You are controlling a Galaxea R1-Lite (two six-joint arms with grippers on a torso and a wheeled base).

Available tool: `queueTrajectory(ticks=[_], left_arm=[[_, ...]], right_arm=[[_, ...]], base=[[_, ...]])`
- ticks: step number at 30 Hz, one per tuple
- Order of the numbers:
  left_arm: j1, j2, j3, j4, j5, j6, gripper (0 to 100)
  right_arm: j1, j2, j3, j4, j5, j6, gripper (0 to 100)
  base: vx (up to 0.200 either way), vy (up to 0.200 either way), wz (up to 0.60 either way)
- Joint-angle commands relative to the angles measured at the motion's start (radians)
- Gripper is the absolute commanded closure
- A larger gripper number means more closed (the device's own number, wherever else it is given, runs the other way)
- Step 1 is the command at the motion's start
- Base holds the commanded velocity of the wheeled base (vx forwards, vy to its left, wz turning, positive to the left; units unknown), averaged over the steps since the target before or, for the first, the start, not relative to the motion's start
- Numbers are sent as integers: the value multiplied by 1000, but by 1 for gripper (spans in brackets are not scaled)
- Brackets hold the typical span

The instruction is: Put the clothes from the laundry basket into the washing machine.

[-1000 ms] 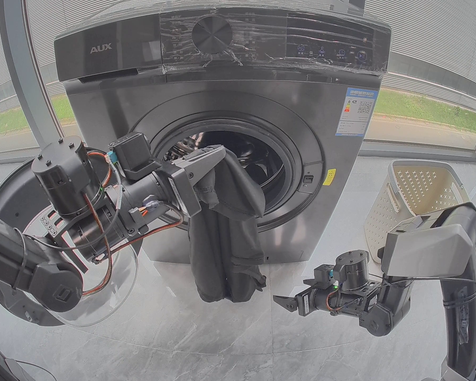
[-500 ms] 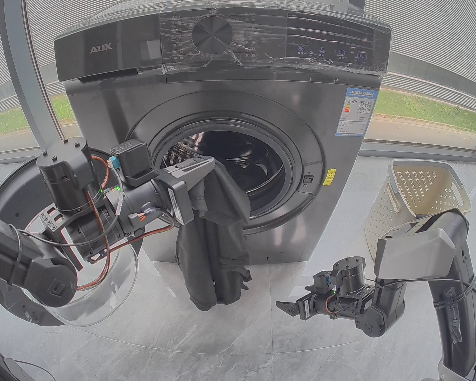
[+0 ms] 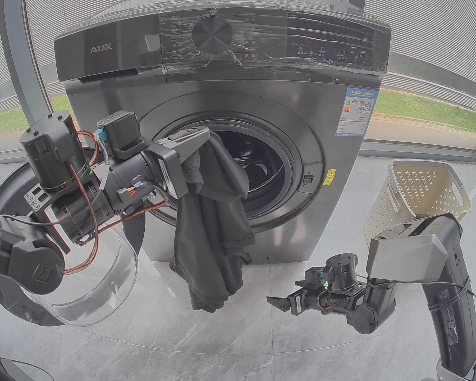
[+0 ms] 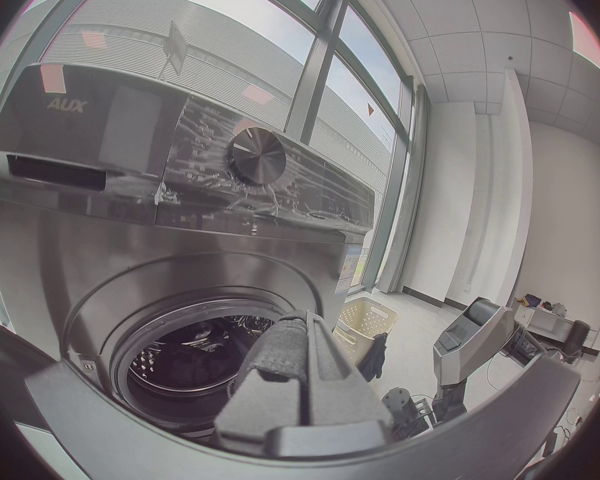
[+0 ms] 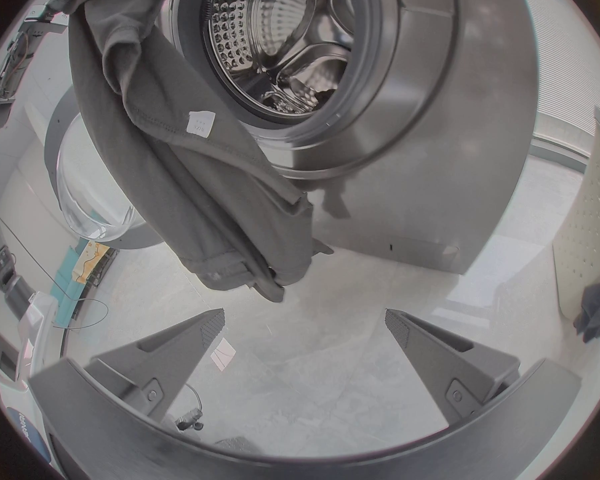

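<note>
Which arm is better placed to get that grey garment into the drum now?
Left. The left gripper is shut on the grey garment right in front of the drum opening, cloth hanging below. The right gripper is open, empty and low near the floor.

**Hanging garment screens washer mouth**

The washing machine stands with its drum opening unobstructed on the right half. A dark garment, clamped in the left gripper, drapes across the left rim. The swung-out door blocks the left flank and the laundry basket the right, with bare floor between.
</note>
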Motion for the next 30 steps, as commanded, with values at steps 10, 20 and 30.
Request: queueTrajectory(ticks=[10,20,30], left_arm=[[-7,-49,2,1,-7,-6,100],[-8,-50,4,-1,-11,-11,100],[-11,-61,5,-1,-12,-11,100]], right_arm=[[17,61,-218,14,22,0,0],[29,78,-284,24,22,0,0],[86,110,-358,32,44,5,0]], base=[[0,0,0],[0,0,0],[0,0,0]])
